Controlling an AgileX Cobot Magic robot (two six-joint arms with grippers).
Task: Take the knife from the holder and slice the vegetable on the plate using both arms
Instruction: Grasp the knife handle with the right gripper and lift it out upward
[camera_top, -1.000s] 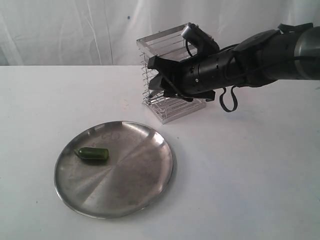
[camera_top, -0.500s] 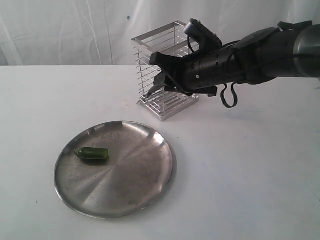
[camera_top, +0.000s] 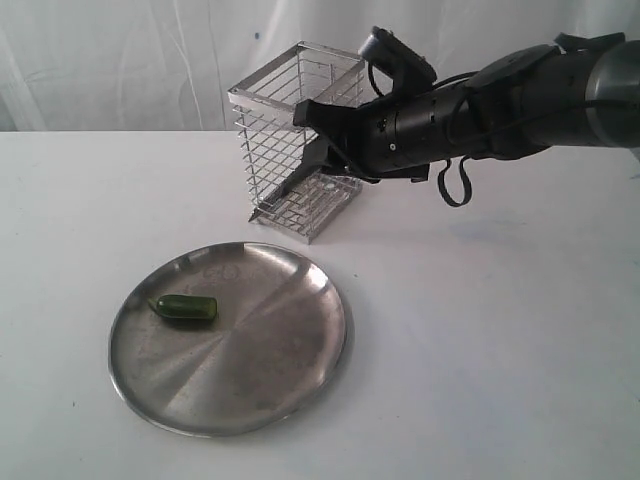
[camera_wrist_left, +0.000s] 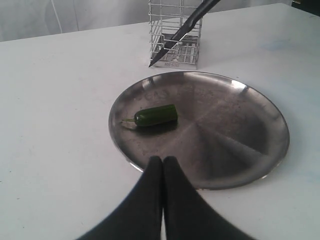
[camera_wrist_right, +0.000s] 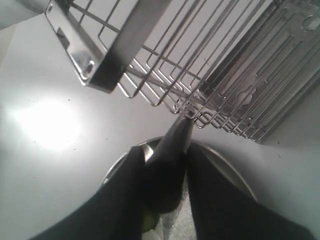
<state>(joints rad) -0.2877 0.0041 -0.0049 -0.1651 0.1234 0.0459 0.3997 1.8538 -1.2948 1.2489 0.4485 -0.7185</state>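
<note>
Knife (camera_top: 287, 188) in grip: clamping its black handle between the jaws of the right gripper (camera_top: 318, 152), reaching in from the right on the bulky black right arm (camera_top: 520, 100), and holding the dark blade slanted, point downward, across the wire wall of the holder (camera_top: 270, 140). Aiming the tip at the holder's bottom corner, close to the table (camera_top: 500, 330); not showing clearly whether the blade is passing between the bars or lying outside them. Pinching the knife (camera_wrist_right: 179, 131) in the right gripper (camera_wrist_right: 164, 160) in the right wrist view too, with the blade running up to the holder (camera_wrist_right: 225, 65). Standing the holder (camera_wrist_left: 165, 20) on the white table just behind the plate (camera_top: 260, 340), apart from it. Carrying the vegetable (camera_top: 184, 308) on the plate, whole and glossy green, lying on its side toward the left rim in the exterior view. Hovering the left gripper (camera_wrist_left: 162, 167) over the near edge of the plate (camera_wrist_left: 225, 130), fingers pressed together and gripping nothing, with the vegetable (camera_wrist_left: 156, 115) lying just ahead and the knife (camera_wrist_left: 182, 31) slanting across the holder beyond.
</note>
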